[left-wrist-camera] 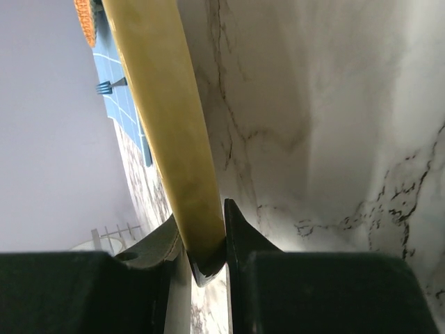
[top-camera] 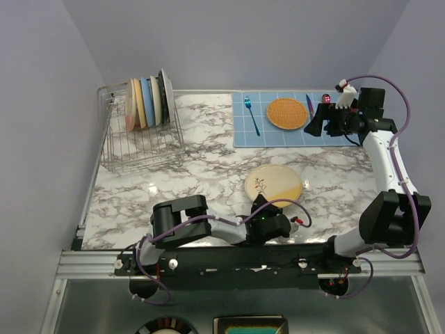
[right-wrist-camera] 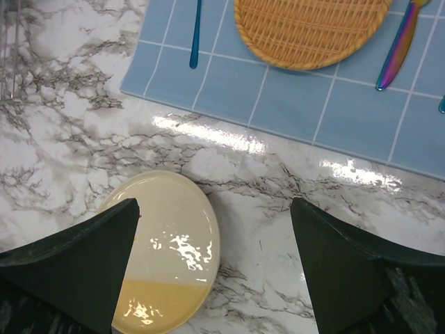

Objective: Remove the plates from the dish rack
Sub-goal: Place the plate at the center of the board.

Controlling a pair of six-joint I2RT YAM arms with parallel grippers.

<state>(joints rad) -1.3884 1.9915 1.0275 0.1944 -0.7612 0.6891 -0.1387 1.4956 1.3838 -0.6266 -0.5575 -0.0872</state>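
Observation:
A cream and yellow plate (top-camera: 273,184) with a twig motif lies low on the marble table, front centre. My left gripper (top-camera: 263,209) is shut on its near rim; in the left wrist view the yellow plate edge (left-wrist-camera: 167,125) runs between the jaws of the left gripper (left-wrist-camera: 206,243). The dish rack (top-camera: 139,149) stands at the back left with several plates (top-camera: 149,101) upright in its slots. My right gripper (top-camera: 323,118) hangs open over the mat at the back right, holding nothing. In its wrist view the plate (right-wrist-camera: 167,243) lies below the right gripper (right-wrist-camera: 215,264).
A blue grid mat (top-camera: 278,132) at the back right carries an orange woven disc (top-camera: 286,113), a blue fork (top-camera: 251,115) and a purple knife (top-camera: 309,108). The same mat (right-wrist-camera: 292,97), disc (right-wrist-camera: 313,28) and fork (right-wrist-camera: 196,35) show in the right wrist view.

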